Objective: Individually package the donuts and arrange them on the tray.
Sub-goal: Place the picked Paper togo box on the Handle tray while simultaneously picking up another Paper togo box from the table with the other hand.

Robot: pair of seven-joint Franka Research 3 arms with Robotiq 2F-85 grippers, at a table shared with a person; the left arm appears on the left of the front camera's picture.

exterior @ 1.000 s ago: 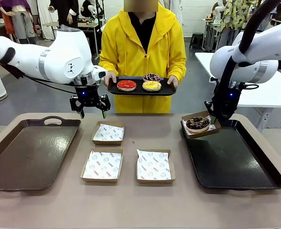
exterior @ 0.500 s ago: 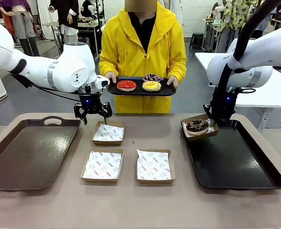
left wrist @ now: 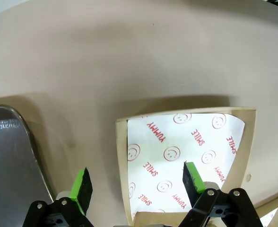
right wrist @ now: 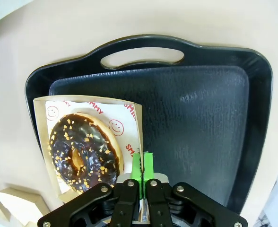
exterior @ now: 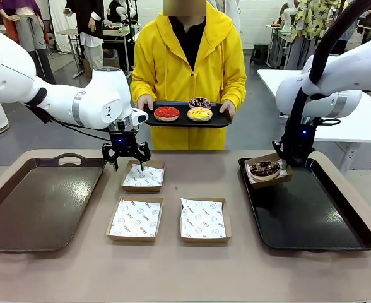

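Shows the right jaws pinched shut on one wall of a cardboard box (exterior: 272, 182), green pads (right wrist: 137, 166) pressed together on its rim. Finds the chocolate-brown donut (exterior: 264, 168) lying on printed paper inside that box, slightly tilted, at the far corner of the black tray (exterior: 312, 214) on the robot's right, the corner toward the middle of the bench (exterior: 192, 271); cannot tell whether box and tray touch. Catches the left jaws spread open, gripping nothing, just above the far empty box (exterior: 143, 176), fingertips (left wrist: 193, 177) straddling its wall, one over the paper lining, one over bare bench. Sets a second empty box (exterior: 135, 219) and a third empty box (exterior: 204, 220) side by side nearer the robot, with a brown tray (exterior: 40, 202) at the robot's left. Has a person (exterior: 188, 63) in a yellow jacket across the bench holding up a small dark tray (exterior: 220, 120) with the red donut (exterior: 167, 113), the yellow donut (exterior: 200, 113) and, just behind it, the purple-pink donut (exterior: 200, 102).
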